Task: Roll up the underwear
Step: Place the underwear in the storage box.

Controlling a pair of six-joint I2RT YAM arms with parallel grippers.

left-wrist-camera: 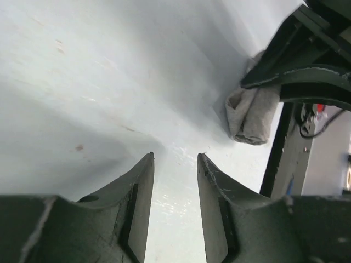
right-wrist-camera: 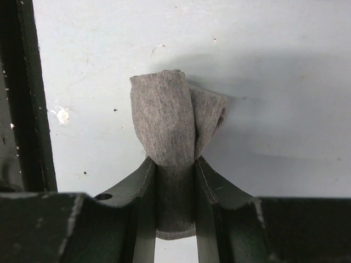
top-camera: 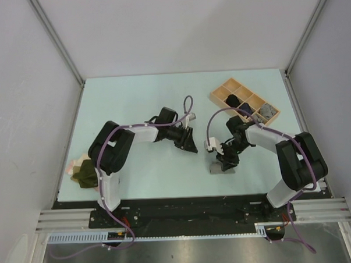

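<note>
A grey underwear (right-wrist-camera: 164, 115), rolled into a tight bundle, rests on the pale table with my right gripper (right-wrist-camera: 174, 160) shut on its near end. From above, this roll (top-camera: 215, 169) lies near the table's front, under the right gripper (top-camera: 225, 161). My left gripper (top-camera: 191, 145) hovers to the left of it, jaws open with only bare table between the fingertips (left-wrist-camera: 147, 164). In the left wrist view the grey roll (left-wrist-camera: 251, 112) shows at the upper right, under the right arm's fingers (left-wrist-camera: 299, 74). More underwear (top-camera: 83, 170), olive green and pink-beige, lies piled at the table's left edge.
A light wooden tray (top-camera: 221, 87) with compartments stands at the back right. It holds a black roll (top-camera: 232, 100), a navy roll (top-camera: 245, 109) and a grey one (top-camera: 268, 110). The table's black front edge (right-wrist-camera: 27, 109) runs close to the held roll.
</note>
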